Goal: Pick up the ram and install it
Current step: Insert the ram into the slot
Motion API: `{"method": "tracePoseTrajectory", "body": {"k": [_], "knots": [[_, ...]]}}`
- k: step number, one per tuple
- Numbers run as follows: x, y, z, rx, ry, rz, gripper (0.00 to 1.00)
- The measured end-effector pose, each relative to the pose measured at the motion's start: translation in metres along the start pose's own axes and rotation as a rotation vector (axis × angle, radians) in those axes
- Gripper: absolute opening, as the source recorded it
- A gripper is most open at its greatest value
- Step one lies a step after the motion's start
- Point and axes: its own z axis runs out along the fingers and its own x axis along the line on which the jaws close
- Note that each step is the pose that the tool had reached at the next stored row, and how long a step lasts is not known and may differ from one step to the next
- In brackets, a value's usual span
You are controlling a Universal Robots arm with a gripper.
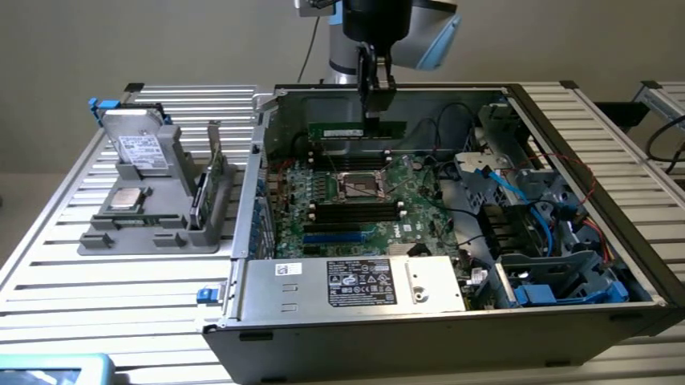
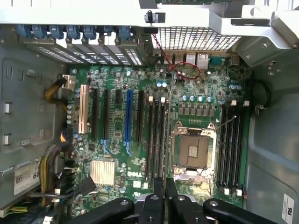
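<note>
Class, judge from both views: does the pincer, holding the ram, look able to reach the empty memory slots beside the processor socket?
Probably yes. The pincer holds the ram above the open case, and the memory slots look empty, with cable bundles lying off to the side.

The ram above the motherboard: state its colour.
The ram is green; the exterior view shows it best.

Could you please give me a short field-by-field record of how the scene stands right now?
hand: shut on the ram, above the open computer case
ram: level, held over the motherboard, appears clear of the slots
motherboard: flat in the case, processor socket near its middle
holder: on the table, at the exterior view's left, outside the case
</note>
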Motion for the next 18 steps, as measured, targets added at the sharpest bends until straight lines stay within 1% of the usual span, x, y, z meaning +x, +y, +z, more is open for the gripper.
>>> {"method": "tracePoseTrajectory", "body": {"k": [5, 8, 10, 13, 14, 16, 18], "knots": [[-0.001, 0.0002, 0.0091, 0.0, 0.0, 0.0, 0.13], [-0.001, 0.0004, 0.0146, 0.0001, -0.0015, 0.0, 0.13], [-0.001, 0.0005, 0.0182, 0.0001, -0.004, 0.0, 0.13], [-0.002, 0.0006, 0.0235, 0.0004, -0.0111, 0.0, 0.13], [-0.002, 0.0006, 0.0254, 0.0006, -0.0126, 0.0, 0.13], [0.001, 0.0007, 0.0292, 0.0006, -0.0138, 0.0, 0.13], [0.003, 0.001, 0.033, 0.0006, -0.0137, 0.0, 0.13]]}}
